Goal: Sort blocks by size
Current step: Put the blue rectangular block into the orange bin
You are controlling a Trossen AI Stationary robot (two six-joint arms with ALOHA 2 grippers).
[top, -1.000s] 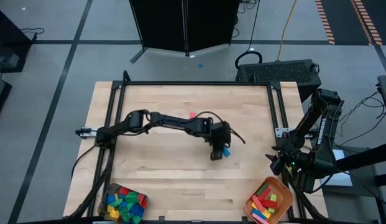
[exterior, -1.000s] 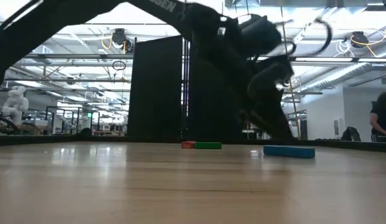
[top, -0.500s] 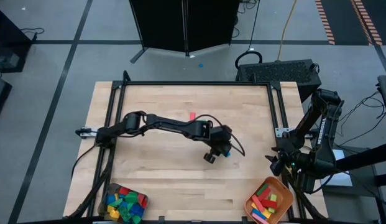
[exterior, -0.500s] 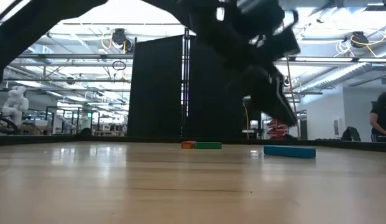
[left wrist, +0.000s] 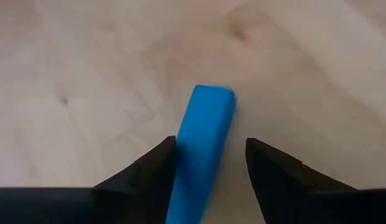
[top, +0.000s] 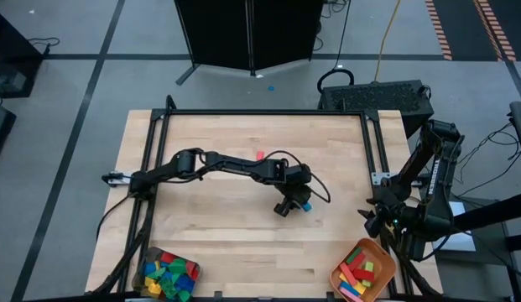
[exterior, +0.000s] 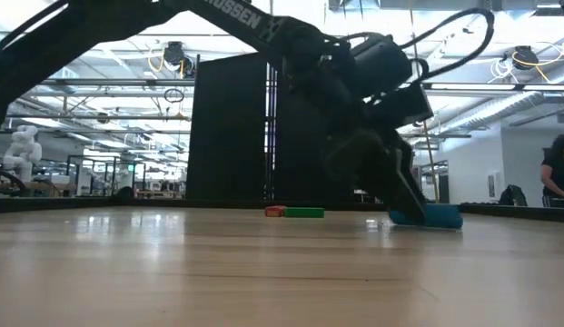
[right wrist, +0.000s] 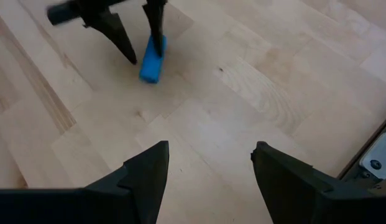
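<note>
left gripper: jaws spread, straddling the long blue block, not yet closed on it; one finger looks to touch its side, though i can't be sure.
block axis: runs straight forward from between the jaws, so closing should pinch its narrow width.
block place: flat on the table, right of centre.
nearer arm: left; the right gripper waits open just inside the table's right edge.
other blocks: red and green ones lie toward the far edge.
near-right corner: orange tray holding long blocks.
near-left corner: container of short mixed-colour blocks.
</note>
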